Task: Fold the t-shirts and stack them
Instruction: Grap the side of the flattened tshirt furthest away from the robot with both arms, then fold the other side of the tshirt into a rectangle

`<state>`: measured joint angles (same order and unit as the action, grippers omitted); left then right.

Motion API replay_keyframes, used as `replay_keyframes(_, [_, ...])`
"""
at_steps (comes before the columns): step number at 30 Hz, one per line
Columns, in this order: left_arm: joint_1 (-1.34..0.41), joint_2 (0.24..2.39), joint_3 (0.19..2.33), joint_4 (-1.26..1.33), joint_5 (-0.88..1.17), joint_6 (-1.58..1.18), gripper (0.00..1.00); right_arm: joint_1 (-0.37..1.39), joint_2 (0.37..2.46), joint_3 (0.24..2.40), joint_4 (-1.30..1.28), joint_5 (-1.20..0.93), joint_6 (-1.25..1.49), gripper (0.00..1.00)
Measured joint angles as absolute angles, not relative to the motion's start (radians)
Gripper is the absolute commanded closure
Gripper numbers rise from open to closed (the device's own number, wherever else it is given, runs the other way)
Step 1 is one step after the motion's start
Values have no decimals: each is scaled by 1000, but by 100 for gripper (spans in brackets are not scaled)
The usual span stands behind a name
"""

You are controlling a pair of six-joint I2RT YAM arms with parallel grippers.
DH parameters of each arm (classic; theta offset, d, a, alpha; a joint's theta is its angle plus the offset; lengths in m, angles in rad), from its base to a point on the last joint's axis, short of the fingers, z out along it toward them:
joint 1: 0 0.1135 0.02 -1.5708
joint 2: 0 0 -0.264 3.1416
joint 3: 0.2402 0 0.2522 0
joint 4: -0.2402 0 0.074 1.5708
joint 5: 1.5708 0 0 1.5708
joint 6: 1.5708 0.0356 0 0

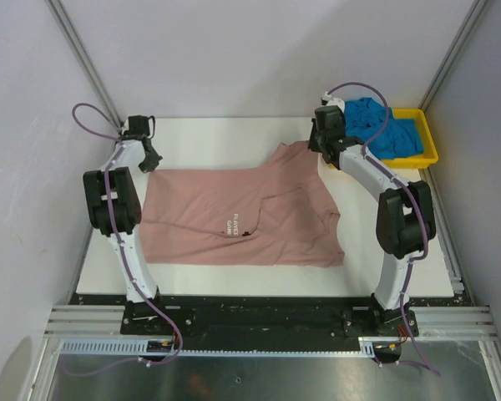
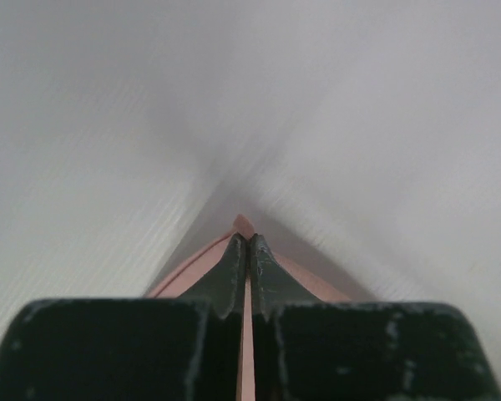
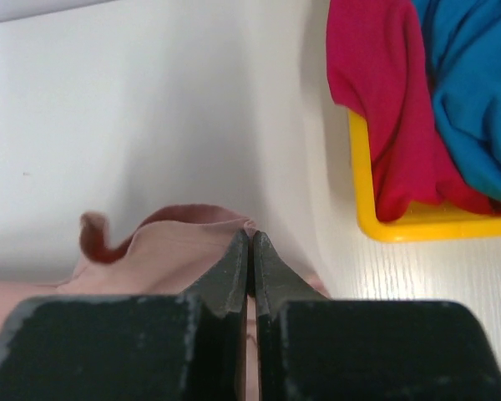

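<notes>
Gripping a dusty pink cotton t-shirt (image 1: 234, 213) along its far edge, both hands are pressed together on thin pinches of cloth. The left hand (image 1: 149, 157) is towards the bench's far-left corner and the right hand (image 1: 319, 147) towards the far-right corner. The shirt lies spread across the middle of the white bench (image 1: 234, 134), chest print up, wrinkled on its right half.

The main risk looks to be slippage. Each hand holds only a small fold, so a quick lift or pull could tug the fabric free. Uneven travel between the two hands would probably skew the fold or bunch the wrinkled side further.

A yellow plastic tray (image 1: 430, 154) sits at the far-right corner, just beside the right hand. It holds a crumpled bright blue t-shirt (image 1: 384, 129) and a red t-shirt (image 3: 384, 100) that drapes over its rim. A swing to the right could knock the tray or snag that cloth.

Open bench lies beyond the shirt's far edge. The strips along the near and left edges are narrow, so hems could slide off there.
</notes>
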<state>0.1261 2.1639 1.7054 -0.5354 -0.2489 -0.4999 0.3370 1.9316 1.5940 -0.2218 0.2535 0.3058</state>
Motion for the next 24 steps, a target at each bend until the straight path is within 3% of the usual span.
replay_keyframes(24, [143,1723,1189,-505,-230,-542,100,526,1401,1073,-453,352,466,100])
